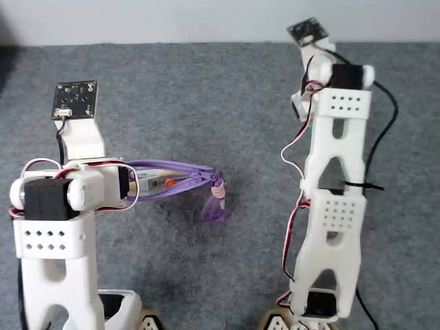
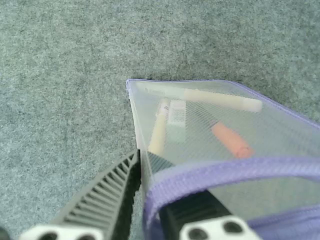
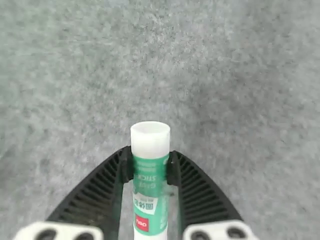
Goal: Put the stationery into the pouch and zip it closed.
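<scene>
A clear mesh pouch (image 2: 220, 130) with a purple zipper edge (image 1: 175, 180) is held off the grey carpet by my left gripper (image 2: 150, 165), which is shut on the pouch's end. Inside it lie a cream pen (image 2: 220, 99), an orange item (image 2: 231, 140) and other small pieces. A purple zipper pull (image 1: 217, 203) dangles from the pouch's far end. My right gripper (image 3: 149, 157) is shut on a green and white glue stick (image 3: 149, 175), held above the carpet at the far right of the table, under the right arm (image 1: 335, 172).
Grey carpet (image 1: 206, 96) covers the whole table. A pale wall runs along the far edge. The arms' bases stand at the near edge.
</scene>
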{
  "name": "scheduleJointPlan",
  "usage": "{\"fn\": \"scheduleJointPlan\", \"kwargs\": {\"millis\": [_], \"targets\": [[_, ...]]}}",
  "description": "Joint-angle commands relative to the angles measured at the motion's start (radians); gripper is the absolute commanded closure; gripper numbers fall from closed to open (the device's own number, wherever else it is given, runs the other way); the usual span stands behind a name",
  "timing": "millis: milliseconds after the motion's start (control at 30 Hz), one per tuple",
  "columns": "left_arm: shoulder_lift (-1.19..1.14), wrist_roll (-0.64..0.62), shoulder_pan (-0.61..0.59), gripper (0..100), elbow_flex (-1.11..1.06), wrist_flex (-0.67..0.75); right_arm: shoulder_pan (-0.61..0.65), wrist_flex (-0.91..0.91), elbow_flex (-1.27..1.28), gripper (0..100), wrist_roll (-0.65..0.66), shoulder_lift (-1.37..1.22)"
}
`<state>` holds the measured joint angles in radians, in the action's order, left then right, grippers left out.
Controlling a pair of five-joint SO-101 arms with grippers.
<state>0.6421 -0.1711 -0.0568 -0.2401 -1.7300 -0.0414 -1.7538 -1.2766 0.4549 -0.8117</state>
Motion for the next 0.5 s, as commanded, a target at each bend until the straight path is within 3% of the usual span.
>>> {"fn": "scheduleJointPlan", "kwargs": {"millis": [0, 233, 467], "targets": [[0.018, -0.009, 0.000, 99, 0.042, 0.014, 0.021, -0.047, 0.229, 99.1, 0.002, 0.328], [0.020, -0.009, -0.002, 99, 0.042, 0.011, 0.119, -0.042, 0.720, 99.1, -0.118, 0.826], [0.014, -0.046, -0.002, 99, 0.041, 0.008, 0.323, 0.027, 1.054, 99.1, -0.310, 1.211]]}}
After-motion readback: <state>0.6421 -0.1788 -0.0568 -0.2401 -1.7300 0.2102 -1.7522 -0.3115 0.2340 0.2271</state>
